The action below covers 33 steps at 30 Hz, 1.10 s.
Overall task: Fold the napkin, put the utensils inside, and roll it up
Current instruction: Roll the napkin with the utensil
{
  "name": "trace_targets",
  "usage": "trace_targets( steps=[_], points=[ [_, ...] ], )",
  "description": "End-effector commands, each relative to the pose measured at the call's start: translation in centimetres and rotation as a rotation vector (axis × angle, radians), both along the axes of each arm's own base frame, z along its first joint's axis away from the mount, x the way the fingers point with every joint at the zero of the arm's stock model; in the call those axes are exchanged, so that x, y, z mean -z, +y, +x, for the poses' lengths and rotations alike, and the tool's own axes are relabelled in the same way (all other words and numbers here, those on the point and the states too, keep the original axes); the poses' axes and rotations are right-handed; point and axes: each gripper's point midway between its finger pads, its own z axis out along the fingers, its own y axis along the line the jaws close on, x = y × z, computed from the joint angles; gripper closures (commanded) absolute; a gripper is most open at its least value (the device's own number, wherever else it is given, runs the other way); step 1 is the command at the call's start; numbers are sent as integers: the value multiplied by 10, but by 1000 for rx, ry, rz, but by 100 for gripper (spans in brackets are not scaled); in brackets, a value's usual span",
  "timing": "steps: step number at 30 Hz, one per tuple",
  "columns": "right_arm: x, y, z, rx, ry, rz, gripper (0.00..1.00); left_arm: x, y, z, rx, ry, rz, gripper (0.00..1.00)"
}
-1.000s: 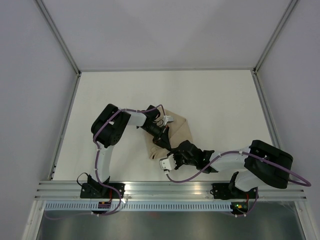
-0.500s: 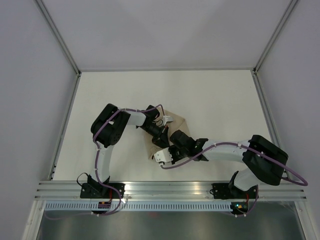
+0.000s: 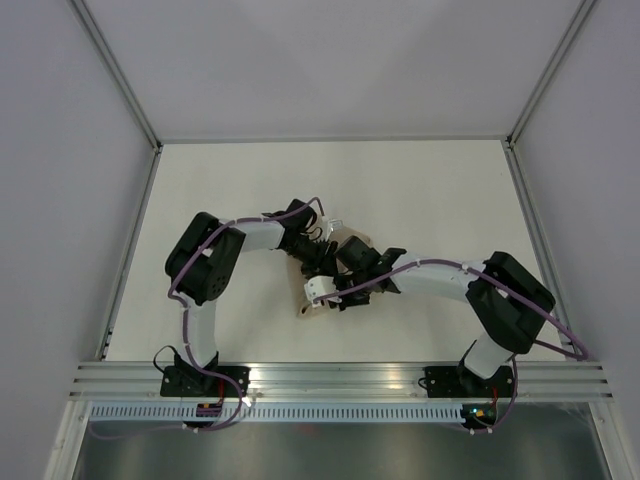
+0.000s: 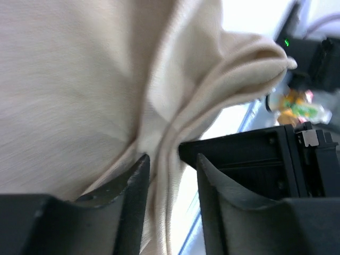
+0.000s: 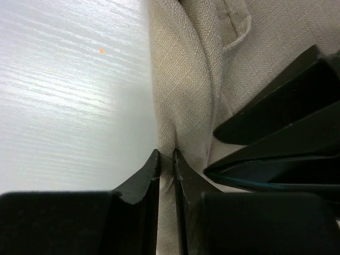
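Napkin (image 4: 79,79) sits mid desk (image 3: 430,190), a bit left of centre and toward the near side, between the two arms. It's bunched, not flat: several soft folds and a thick ridge of layers show in the left wrist view, and a hemmed edge doubled over itself shows in the right wrist view.

Utensils: not seen in any view. Can't tell if they're tucked inside the cloth or somewhere off-frame.

Right pincer (image 5: 166,178): clenched on the napkin. The jaws are nearly together with a thin fold of the outer edge caught between them, right where cloth meets bare desk.

Left pincer (image 4: 170,207): released. The jaws are apart, with a ridge of cloth running through the gap; it looks loose, not squeezed. Both pincers are close together over the cloth, wrists nearly touching in the top view.

Step, my read: somewhere in fold/roll, prob a regrasp, w/ one side pinned and the other let go. Layers are stacked enough that the first fold looks done; the roll isn't tight yet.

Next move needs:
- right to hold the pinch and carry that edge over w/o dragging the whole bundle across the desk
- left to either close on the ridge or back out clear
- both arms to have room, since they're crowded
- a check on where the utensils are before rolling on
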Motion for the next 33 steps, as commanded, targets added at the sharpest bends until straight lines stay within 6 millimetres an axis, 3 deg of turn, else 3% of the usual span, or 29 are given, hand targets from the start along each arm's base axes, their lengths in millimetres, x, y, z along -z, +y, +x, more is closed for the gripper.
trace_targets(
  steps=[1,6,7,10,12,13,14,15,17,18,22,25,27,28,29,31,33],
  points=[
    [4,-7,-23,-6,182,-32,99,-8,8,30,-137,-85,54,53],
    [7,-12,-28,-2,331,-74,100,-20,31,58,-331,-131,107,52],
    [1,-5,-23,-10,342,-63,99,-16,41,69,-396,-172,159,52],
    [-2,-7,-20,-11,440,-81,99,-31,73,92,-578,-272,218,51],
    [2,-15,-19,-2,512,-110,99,-52,92,96,-685,-316,199,51],
    [-5,-8,-14,-4,530,-82,100,-56,108,105,-764,-373,252,51],
    [-5,-10,-9,8,552,-76,100,-59,117,104,-802,-397,271,51],
    [-4,-11,-6,8,591,-89,99,-84,124,106,-851,-470,248,51],
    [-4,-13,-1,20,650,-75,99,-95,145,107,-956,-545,286,50],
    [0,-14,2,24,692,-91,99,-120,152,105,-1000,-607,244,49],
    [2,-14,15,58,803,-71,99,-143,178,92,-1118,-728,244,48],
    [5,-14,19,49,871,-77,99,-152,176,81,-1112,-828,269,47],
    [6,-13,22,69,936,-80,99,-163,157,67,-1042,-922,232,46],
    [7,-14,23,72,953,-81,99,-168,158,66,-1059,-977,259,46],
    [13,-16,25,93,979,-93,99,-170,137,52,-967,-1048,245,46],
    [15,-16,28,102,983,-90,99,-181,129,48,-954,-1146,250,46],
    [16,-16,29,111,989,-91,99,-189,102,35,-850,-1236,181,45]
  ],
)
